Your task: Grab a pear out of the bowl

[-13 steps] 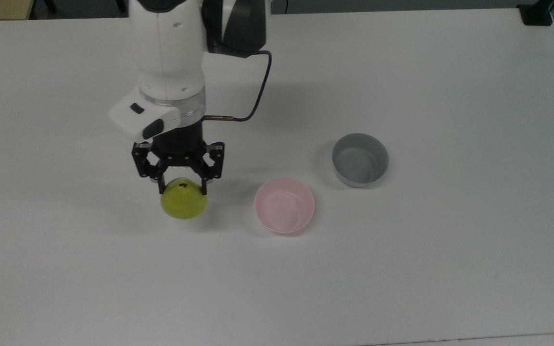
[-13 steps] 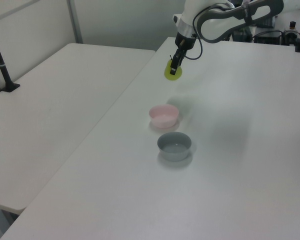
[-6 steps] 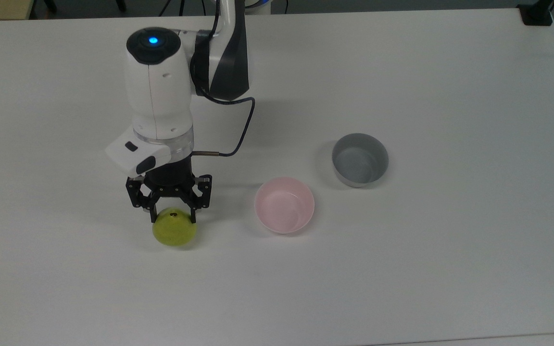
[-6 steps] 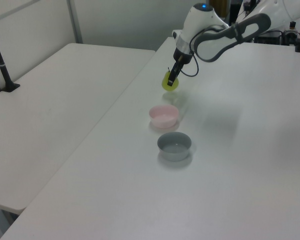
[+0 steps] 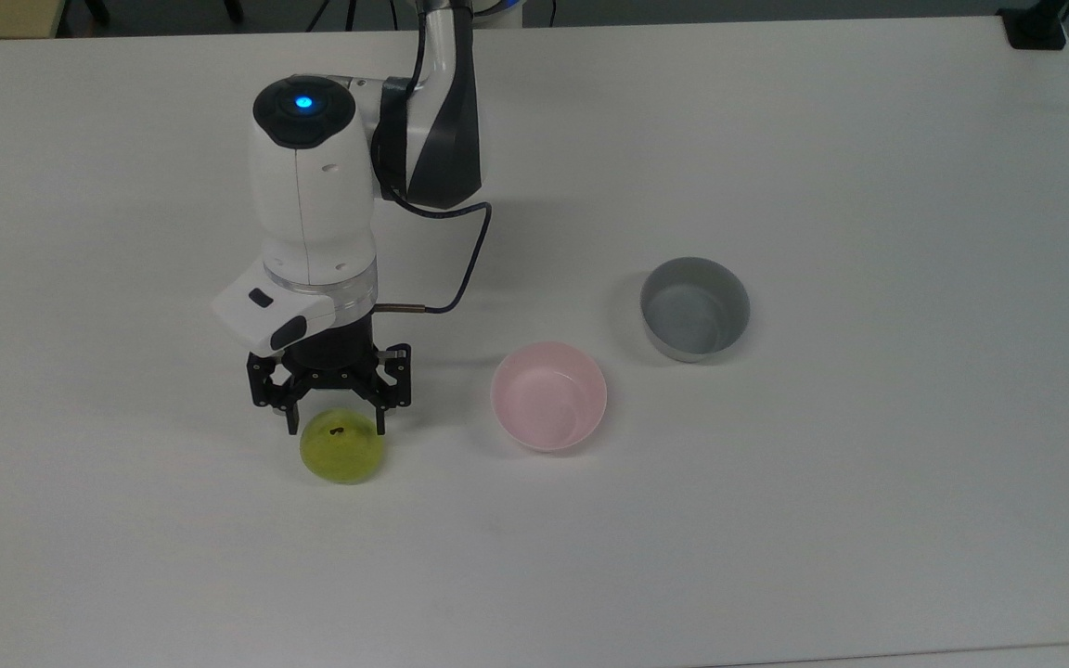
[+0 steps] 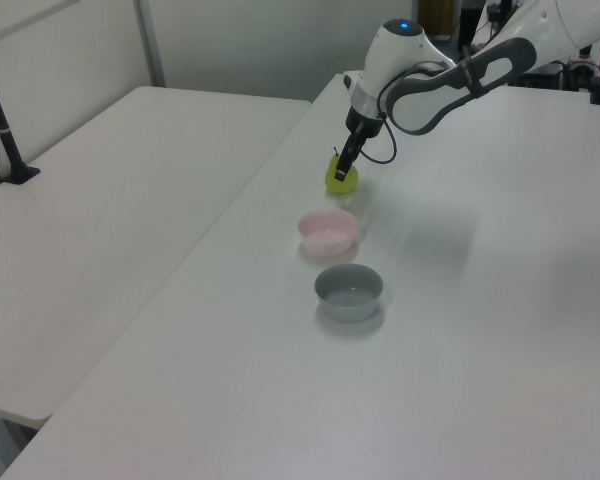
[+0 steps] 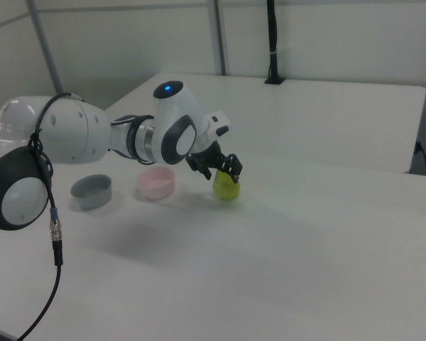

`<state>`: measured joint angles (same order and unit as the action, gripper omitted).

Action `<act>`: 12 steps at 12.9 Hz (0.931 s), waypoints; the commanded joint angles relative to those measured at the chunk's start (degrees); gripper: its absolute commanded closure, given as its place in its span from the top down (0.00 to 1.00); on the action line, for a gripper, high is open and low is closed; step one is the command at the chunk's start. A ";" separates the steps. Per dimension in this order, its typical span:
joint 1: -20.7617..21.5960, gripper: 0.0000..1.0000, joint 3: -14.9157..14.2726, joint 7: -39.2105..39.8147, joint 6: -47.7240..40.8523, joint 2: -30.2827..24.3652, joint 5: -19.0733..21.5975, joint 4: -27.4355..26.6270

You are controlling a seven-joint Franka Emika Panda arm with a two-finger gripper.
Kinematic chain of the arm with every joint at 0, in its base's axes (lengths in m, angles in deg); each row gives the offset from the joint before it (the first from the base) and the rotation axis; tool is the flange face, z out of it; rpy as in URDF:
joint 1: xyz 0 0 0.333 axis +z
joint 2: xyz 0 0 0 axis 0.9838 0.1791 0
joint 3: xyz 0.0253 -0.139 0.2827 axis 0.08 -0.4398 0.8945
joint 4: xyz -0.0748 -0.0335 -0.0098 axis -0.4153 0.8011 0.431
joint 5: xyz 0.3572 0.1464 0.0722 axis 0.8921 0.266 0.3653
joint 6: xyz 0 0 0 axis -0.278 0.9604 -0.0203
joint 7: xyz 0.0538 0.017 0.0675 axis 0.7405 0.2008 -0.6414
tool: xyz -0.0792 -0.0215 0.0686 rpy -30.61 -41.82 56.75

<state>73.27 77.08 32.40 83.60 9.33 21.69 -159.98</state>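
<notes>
From the top view, the pear [image 5: 342, 447] sits between my fingers, its stem spot up; my gripper [image 5: 335, 429] straddles its upper part, though I cannot tell whether the jaws press it or stand just off it. The pear is low, at or almost on the table [image 5: 776, 520], and the pink bowl [image 5: 548, 396] lies empty, well off to the top view's right of my jaws. I judge the pear to be light, firm, smooth and rounded, so it could roll or slip; the widest part is the place to hold it. In the left view my arm reaches down at a slant, wrist over the pear [image 6: 341, 178]. In the right view my gripper [image 7: 224, 172] points down onto the pear [image 7: 226, 187].
</notes>
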 commanded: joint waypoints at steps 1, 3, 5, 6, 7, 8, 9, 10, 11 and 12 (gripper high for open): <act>1.23 1.00 -0.35 -0.15 -5.33 -4.93 -0.51 -1.66; 2.72 1.00 0.00 -1.54 -16.46 -10.54 -0.16 -1.75; 4.73 1.00 0.09 -4.09 -25.09 -14.50 -0.07 -1.75; 5.88 1.00 0.09 -6.54 -30.70 -17.39 -0.07 -1.84; 7.11 1.00 0.18 -8.22 -35.02 -20.21 0.02 -2.27; 7.64 1.00 0.18 -8.58 -37.76 -22.41 0.02 -3.15; 8.25 1.00 0.18 -8.59 -41.36 -26.09 0.28 -5.33; 8.96 1.00 0.09 -8.67 -43.57 -29.69 0.37 -7.96; 8.88 1.00 0.00 -8.67 -45.25 -32.34 0.54 -9.64; 8.61 1.00 -0.09 -8.67 -46.31 -33.32 0.98 -9.83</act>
<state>81.58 77.73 24.71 39.72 -16.70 21.74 -163.12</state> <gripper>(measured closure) 0.000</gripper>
